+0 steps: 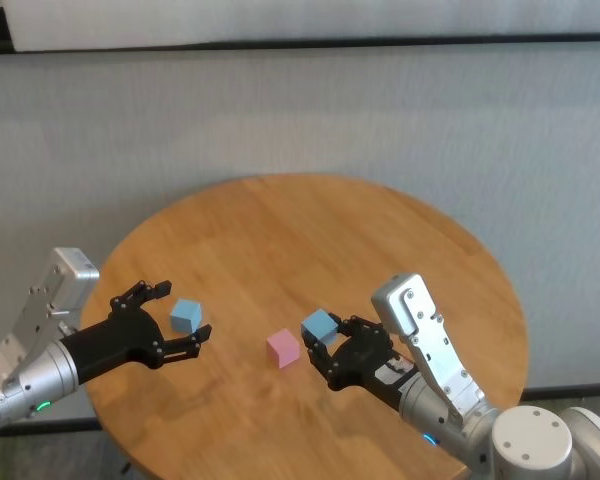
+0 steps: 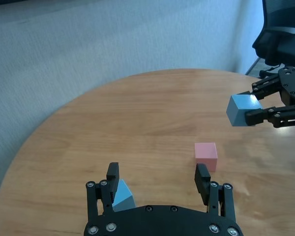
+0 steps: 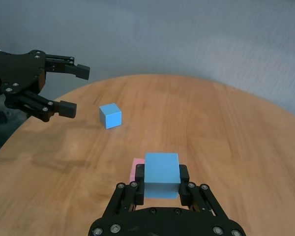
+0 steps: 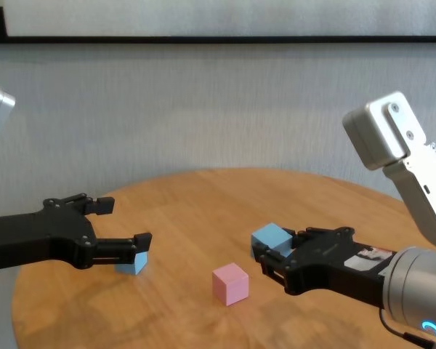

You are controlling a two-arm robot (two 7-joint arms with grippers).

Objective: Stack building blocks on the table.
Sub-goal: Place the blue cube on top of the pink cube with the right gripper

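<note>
1. Right gripper [image 1: 329,352], black-fingered, clenched on a small matte light blue cube [image 1: 320,325]; cube held off the round honey-brown wood-plank table [image 1: 280,230], just beside and slightly above the small matte pale pink cube [image 1: 283,347].
2. Pink cube resting flat on the table between the two grippers, nothing touching it.
3. Left gripper [image 1: 170,312] spread wide, fingers empty, above and short of the second small light blue cube [image 1: 186,315]; that cube sitting on the table. In the left wrist view, cube below the gripper, clear of both fingers.
4. Step in hand, by judgement: carrying the held blue cube over the pink one for placement.
5. To do well: centre held cube directly above pink before lowering; right wrist view shows pink [image 3: 136,168] mostly hidden beneath the held cube [image 3: 162,174] and peeking out to one side, so offset likely remains.
6. Square up the faces; held cube looks slightly rotated against pink in the chest view.
7. Lower slowly until the faces meet, then release without dragging sideways; pink is light and loose, easily nudged.
8. Withdraw straight up, clear of the stack.
</note>
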